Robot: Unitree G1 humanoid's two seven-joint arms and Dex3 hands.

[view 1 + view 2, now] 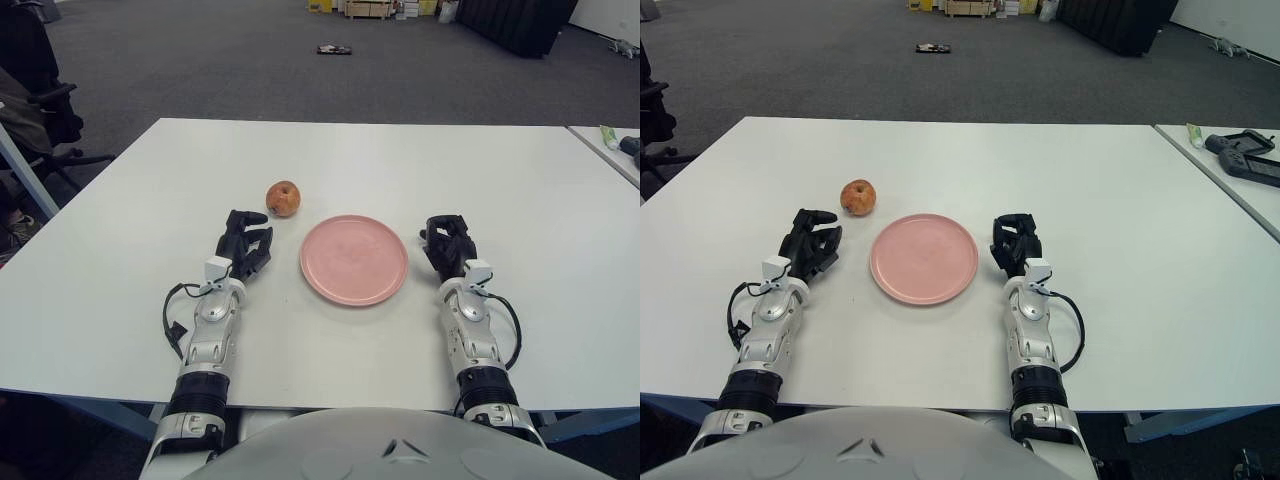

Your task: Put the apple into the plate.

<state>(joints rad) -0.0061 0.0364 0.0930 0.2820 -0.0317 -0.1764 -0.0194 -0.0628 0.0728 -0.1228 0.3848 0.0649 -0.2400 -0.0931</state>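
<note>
Both my eyes sit high in my head, close over the white table (520,200), facing forward and down; my chest fills the bottom edge; floor crosses the top; the two views share nearly everything, shifted slightly sideways.

The plate (354,260) lies on the table (520,200) near the middle of its width, closer to the near edge than to the far edge. The apple (283,198) sits on the table behind the plate and to its left, near it but apart from it. The left hand (243,245) is left of the plate, just before the apple and slightly to its left. The right hand (449,245) is just right of the plate. Both forearms run back from the hands to the near edge. A second table (1240,185) stands beyond the right edge, carrying a few small items at its far end.
</note>
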